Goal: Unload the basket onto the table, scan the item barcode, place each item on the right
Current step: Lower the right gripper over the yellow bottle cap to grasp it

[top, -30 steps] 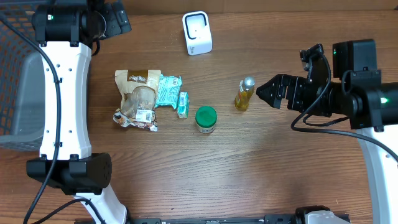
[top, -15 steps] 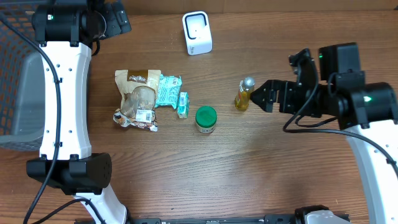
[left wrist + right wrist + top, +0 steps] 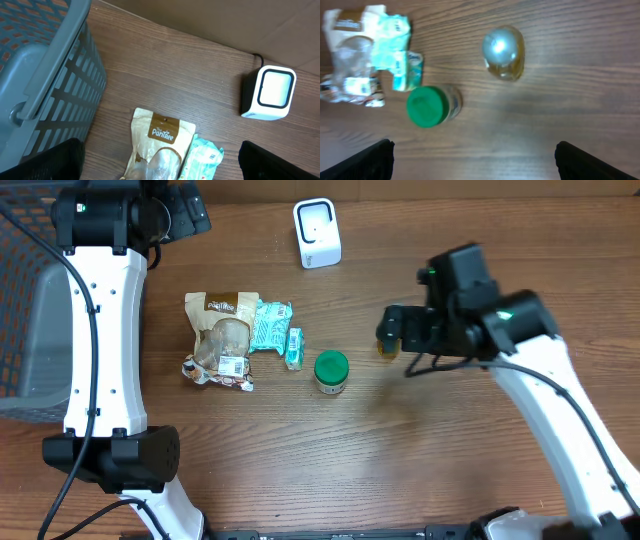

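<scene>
Left wrist view is showing a pouch (image 3: 162, 135) reading "The PanTree", its lower half cut off by the frame. The right gripper (image 3: 480, 162), jaws spread wide and empty, is hovering over the bottle (image 3: 503, 52) (label unreadable), which is standing at 5 o'clock from the scanner (image 3: 317, 232). The left gripper (image 3: 162, 165) is gaping too, holding nothing.

- Bench (image 3: 400, 470): brown wood-grain top, carrying all the items below.
- Basket (image 3: 30, 310): grey plastic, slotted walls, at the far left edge.
- Snack pouch (image 3: 222, 338): "PanTree" label, clear window, lying flat.
- Teal packet (image 3: 270, 325): crumpled, touching the pouch's right side.
- Small teal box (image 3: 294, 348): just below the packet.
- Jar (image 3: 331, 370): green lid, upright, near the box.
</scene>
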You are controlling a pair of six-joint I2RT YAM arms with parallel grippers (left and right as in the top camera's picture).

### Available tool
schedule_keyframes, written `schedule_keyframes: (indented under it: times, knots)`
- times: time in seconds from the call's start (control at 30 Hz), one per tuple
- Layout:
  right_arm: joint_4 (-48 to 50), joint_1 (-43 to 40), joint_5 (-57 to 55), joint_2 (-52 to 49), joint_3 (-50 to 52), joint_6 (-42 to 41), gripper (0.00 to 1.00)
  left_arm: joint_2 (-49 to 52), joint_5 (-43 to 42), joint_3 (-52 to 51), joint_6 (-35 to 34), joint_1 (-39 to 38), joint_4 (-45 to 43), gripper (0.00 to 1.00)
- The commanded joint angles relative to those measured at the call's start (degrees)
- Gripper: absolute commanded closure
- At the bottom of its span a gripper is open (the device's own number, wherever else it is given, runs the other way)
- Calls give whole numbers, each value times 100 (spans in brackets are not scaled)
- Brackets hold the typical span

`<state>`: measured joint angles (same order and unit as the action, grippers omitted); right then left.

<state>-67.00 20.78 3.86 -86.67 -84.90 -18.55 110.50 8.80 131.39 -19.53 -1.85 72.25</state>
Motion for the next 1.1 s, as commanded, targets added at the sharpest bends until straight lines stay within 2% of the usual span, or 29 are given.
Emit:
schedule_keyframes:
  times: [0.0,0.13,0.4,0.9,1.07]
  knots:
    - [122,120,-525,-210,31,-92,0,-35,15,109,-20,-7,-7,0]
    - [730,92,-533,-229,-9,551,0,-35,15,109,-20,-7,-4,0]
    - [1045,-26,-533,-437,-7,693,0,-35,15,109,-20,-7,-4,0]
    - [1309,-11,-743,-1755,-7,968,0,-35,15,107,-20,-7,-4,0]
    - [1425,-11,-745,-1908,-4,968,0,-35,15,109,-20,-7,-7,1]
